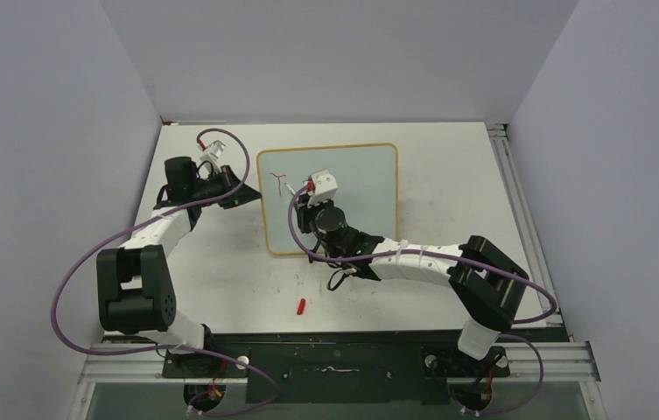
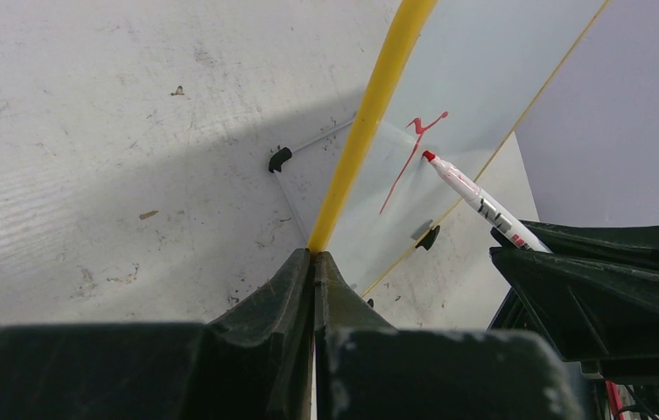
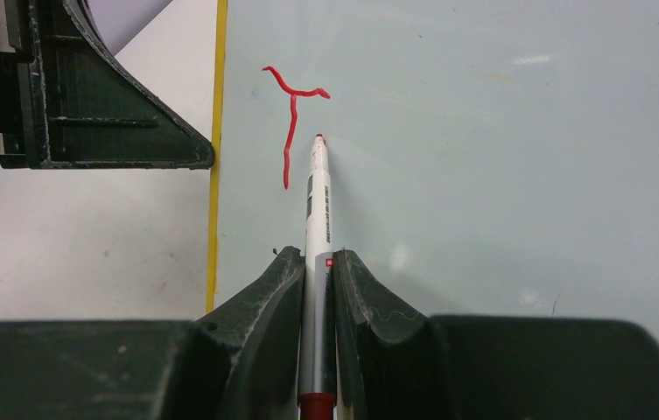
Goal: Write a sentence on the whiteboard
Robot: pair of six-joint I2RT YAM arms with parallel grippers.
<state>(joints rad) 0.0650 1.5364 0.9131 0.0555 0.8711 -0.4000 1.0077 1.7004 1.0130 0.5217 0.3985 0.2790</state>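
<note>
The right fingers (image 3: 264, 302) are clamped on a marker (image 3: 317, 201), its red tip on the whiteboard (image 1: 369, 201) just beside a red T-shaped stroke (image 3: 293, 114). The left fingers (image 2: 282, 297) are pinched together on the whiteboard's yellow left edge. The whiteboard lies mid-tabletop (image 1: 220, 271).

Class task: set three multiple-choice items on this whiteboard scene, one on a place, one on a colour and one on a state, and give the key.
1. Where does the left gripper grip?
A the frame edge of the whiteboard
B a cloth
C a cup
2. What colour is the written stroke?
A blue
B black
C red
3. How is the right gripper?
A wide open
B shut on the marker
C shut on nothing

Key: 1 A, its wrist view shows it closed on the yellow frame. 2 C, the T-shaped mark is red. 3 B, the pen is clamped in it, tip at the board.
</note>
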